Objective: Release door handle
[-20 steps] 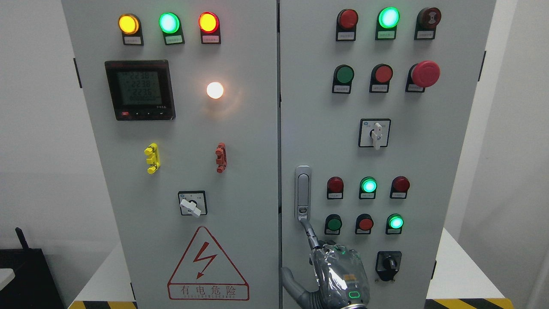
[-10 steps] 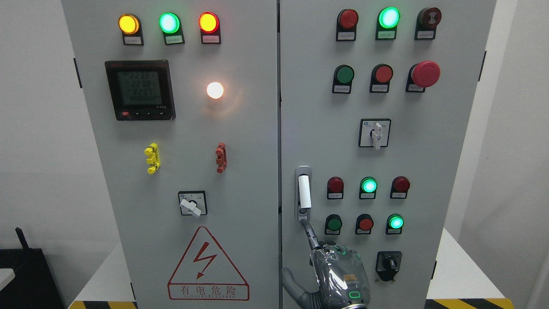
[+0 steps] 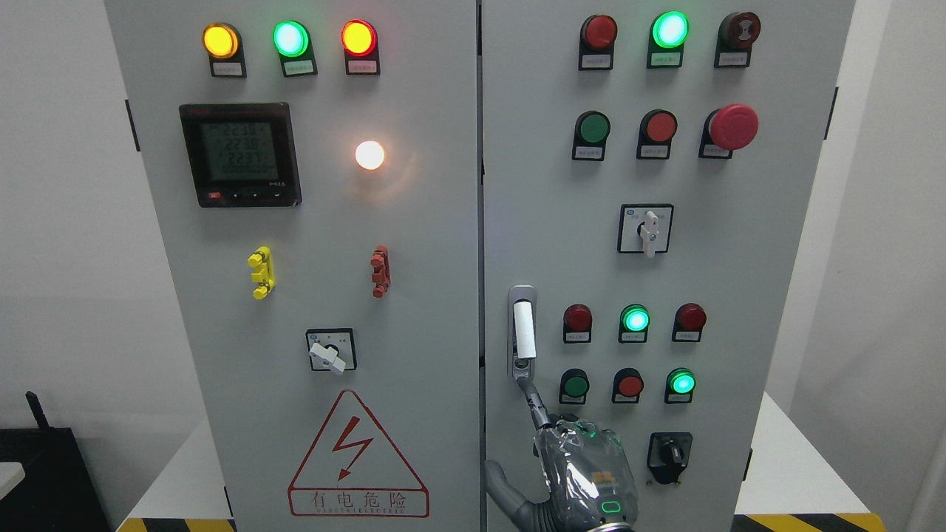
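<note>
The grey cabinet's right door (image 3: pixel 739 281) carries a silver swing handle (image 3: pixel 524 331) near its left edge. The handle's white lever stands popped out of its housing. My right hand (image 3: pixel 580 473), wrapped in clear film, comes up from the bottom edge below the handle. Its index finger (image 3: pixel 533 403) is stretched up and its tip touches the lower end of the handle housing. The thumb (image 3: pixel 501 484) sticks out to the left. The hand holds nothing. The left arm is out of view.
The right door has lit green lamps, red buttons, a red mushroom stop button (image 3: pixel 733 126) and a rotary switch (image 3: pixel 647 230). The left door (image 3: pixel 310 295) has a meter, lamps, a switch and a warning triangle. A black selector knob (image 3: pixel 669 454) sits right of my hand.
The handle's lever popped out of its housing and now shows as a white bar. My right hand has stayed in place with its index finger at the handle's lower end.
</note>
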You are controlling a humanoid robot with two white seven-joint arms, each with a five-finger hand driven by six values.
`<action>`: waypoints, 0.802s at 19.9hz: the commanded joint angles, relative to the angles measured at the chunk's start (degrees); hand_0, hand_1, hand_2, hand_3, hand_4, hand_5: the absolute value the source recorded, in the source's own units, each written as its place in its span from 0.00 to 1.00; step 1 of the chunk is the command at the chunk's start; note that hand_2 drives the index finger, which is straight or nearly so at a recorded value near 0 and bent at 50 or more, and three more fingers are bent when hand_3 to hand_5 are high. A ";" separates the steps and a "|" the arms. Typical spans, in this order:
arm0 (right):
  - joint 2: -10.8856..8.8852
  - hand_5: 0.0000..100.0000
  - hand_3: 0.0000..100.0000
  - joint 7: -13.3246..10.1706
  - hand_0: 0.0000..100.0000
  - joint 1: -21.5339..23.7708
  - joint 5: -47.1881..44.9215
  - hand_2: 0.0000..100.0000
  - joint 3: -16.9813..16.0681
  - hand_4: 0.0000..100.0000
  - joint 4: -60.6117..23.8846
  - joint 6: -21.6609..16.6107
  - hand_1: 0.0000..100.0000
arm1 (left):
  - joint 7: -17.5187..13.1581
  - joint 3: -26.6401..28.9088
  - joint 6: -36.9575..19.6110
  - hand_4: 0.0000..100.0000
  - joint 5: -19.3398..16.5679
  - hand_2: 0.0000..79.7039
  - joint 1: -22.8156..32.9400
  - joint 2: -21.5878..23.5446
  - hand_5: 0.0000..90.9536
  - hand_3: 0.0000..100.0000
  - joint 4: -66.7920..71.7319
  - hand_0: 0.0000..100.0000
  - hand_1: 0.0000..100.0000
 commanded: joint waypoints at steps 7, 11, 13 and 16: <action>-0.13 0.72 0.66 -0.46 0.34 -0.33 0.02 0.00 0.82 0.64 -1.46 -0.34 0.24 | 0.04 0.97 0.04 0.00 0.00 0.00 -1.41 0.00 0.00 0.00 0.08 0.12 0.39; -0.13 0.72 0.66 -0.46 0.34 -0.86 0.10 0.00 0.73 0.64 -1.46 -0.43 0.24 | 0.04 0.97 0.04 0.00 0.00 0.00 -1.49 0.00 0.00 0.00 0.00 0.12 0.39; -0.13 0.72 0.66 -0.37 0.34 -0.86 0.10 0.00 0.73 0.64 -1.46 -0.52 0.24 | 0.04 0.97 0.04 0.00 0.00 0.00 -1.49 0.00 0.00 0.00 0.08 0.12 0.39; -0.22 0.72 0.66 -0.46 0.34 -0.68 0.10 0.00 0.73 0.64 -1.63 -0.52 0.24 | 0.04 0.97 0.04 0.00 0.00 0.00 -1.49 0.00 0.00 0.00 0.00 0.12 0.39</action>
